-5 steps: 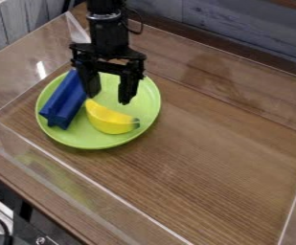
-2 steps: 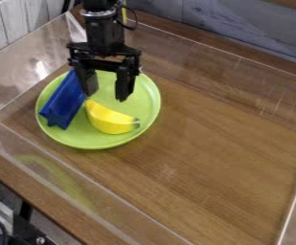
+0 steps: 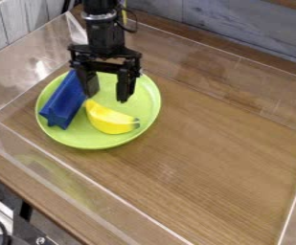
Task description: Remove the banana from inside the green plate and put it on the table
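Toward the left end of the counter (image 3: 215, 144), close to its back-left corner, sits the green plate (image 3: 135, 134), round and low-rimmed. On the plate's left part lies a blue block (image 3: 64, 99), long and slanted, its lower end reaching the plate's left rim. Just right of the block, roughly at the plate's middle, lies the banana (image 3: 109, 118), small, yellow, curved, with a darker greenish tip pointing toward the plate's right rim. It rests flat inside the plate, not on the bare wood.

Over the plate hang my fingers (image 3: 106, 88), black, pointing straight down, spread wide apart and holding nothing. One finger stands beside the blue block's upper end, the other above the plate's right half, and the banana's back end lies below the gap between them. Whether either tip touches the plate or the banana I cannot tell from this angle.

Further right, the counter's brown wood grain runs glossy to the far edge, with clear acrylic walls (image 3: 137, 212) standing along its edges.
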`<state>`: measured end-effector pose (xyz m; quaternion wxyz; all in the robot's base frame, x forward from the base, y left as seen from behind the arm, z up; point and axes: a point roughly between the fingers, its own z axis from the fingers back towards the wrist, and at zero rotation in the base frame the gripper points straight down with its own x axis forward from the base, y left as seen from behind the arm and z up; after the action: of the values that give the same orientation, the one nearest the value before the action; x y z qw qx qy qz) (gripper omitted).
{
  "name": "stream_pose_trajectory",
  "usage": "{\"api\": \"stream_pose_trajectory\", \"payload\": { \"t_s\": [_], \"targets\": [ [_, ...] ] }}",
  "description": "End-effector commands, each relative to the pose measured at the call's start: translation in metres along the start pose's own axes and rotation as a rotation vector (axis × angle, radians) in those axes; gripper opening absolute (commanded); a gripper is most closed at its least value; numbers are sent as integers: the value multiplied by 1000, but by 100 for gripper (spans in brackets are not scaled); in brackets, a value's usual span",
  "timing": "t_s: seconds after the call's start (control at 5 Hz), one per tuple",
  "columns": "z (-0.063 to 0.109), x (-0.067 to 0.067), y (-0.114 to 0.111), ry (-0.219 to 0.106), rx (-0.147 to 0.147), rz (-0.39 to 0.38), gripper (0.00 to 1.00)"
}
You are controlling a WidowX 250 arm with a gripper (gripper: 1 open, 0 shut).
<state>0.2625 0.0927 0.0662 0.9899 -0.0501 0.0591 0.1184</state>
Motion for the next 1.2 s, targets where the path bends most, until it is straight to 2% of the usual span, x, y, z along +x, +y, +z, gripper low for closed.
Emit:
{"api": "stream_pose_trajectory", "payload": {
  "t_s": [0.0,1.0],
  "targets": [
    [2,3,3,-30,4,4,100],
    [-28,8,6,-44,-14,37,100]
  ]
}}
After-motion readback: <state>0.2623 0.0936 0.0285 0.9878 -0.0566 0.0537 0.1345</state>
